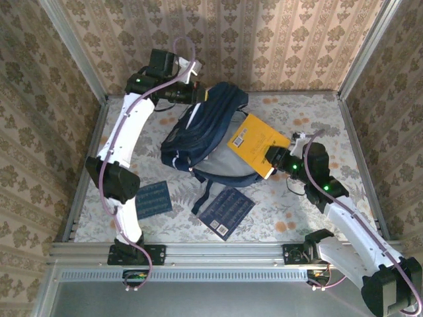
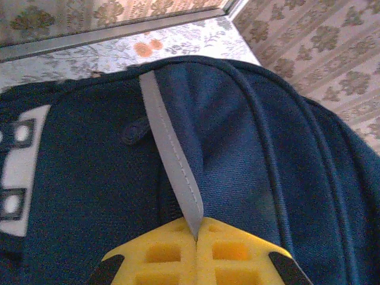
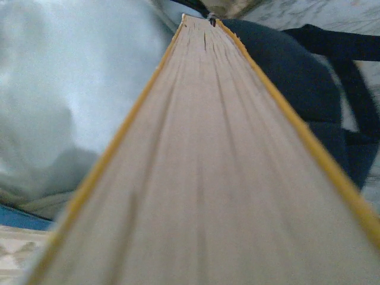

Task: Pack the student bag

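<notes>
Book clamped in right gripper, bag mouth just ahead.
Left gripper pinched on grey strip (likely holding bag open); next: slide Book forward, inside.

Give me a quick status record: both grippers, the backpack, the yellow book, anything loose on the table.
left gripper: shut, pinching a grey strip on the backpack
right gripper: shut on the yellow book
backpack: lying on the table, mouth open, grey lining showing
yellow book: partly over the open mouth, not yet inside
left booklet: navy, flat on table, loose
right booklet: navy, flat on table, loose
</notes>
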{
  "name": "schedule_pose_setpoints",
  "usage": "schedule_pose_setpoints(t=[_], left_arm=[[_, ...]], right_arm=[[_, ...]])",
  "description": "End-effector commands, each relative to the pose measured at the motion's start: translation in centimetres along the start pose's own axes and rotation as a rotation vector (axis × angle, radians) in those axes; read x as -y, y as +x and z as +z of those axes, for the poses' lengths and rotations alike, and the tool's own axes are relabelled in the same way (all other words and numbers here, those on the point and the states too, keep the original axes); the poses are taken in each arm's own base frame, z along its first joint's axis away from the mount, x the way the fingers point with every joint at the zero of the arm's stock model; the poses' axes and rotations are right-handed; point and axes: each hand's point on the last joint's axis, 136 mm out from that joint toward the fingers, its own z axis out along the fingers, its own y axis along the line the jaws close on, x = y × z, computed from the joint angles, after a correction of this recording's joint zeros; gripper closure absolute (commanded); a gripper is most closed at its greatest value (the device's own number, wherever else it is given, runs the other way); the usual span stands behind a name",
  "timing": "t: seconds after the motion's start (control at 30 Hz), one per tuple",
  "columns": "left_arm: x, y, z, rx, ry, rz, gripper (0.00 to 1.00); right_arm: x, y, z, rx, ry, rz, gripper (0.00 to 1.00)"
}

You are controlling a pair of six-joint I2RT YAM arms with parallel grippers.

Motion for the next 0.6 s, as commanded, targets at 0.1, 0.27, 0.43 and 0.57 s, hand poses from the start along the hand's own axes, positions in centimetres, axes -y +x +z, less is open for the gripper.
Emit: schedule_pose_setpoints(t=[0.1, 0.27, 0.43, 0.57], left_arm=[[5.5, -4.4, -2.3, 0.140, 0.227, 0.112, 1.00], [6.0, -5.0, -2.5, 0.160, 0.251, 0.107, 1.00], [6.4, -5.2, -3.0, 0.170, 0.271, 0.108, 1.00], [6.7, -5.6, -3.5, 0.186, 0.280, 0.113, 1.00]], right_arm=[[-7.5, -2.8, 1.3, -0.013, -0.278, 0.141, 1.00], [-8.4, -2.9, 4.1, -0.043, -0.268, 0.206, 1.00], [-8.5, -1.8, 8.1, -0.080, -0.226, 0.174, 1.00], [-6.0, -0.1, 11.8, -0.129, -0.108, 0.163, 1.00]])
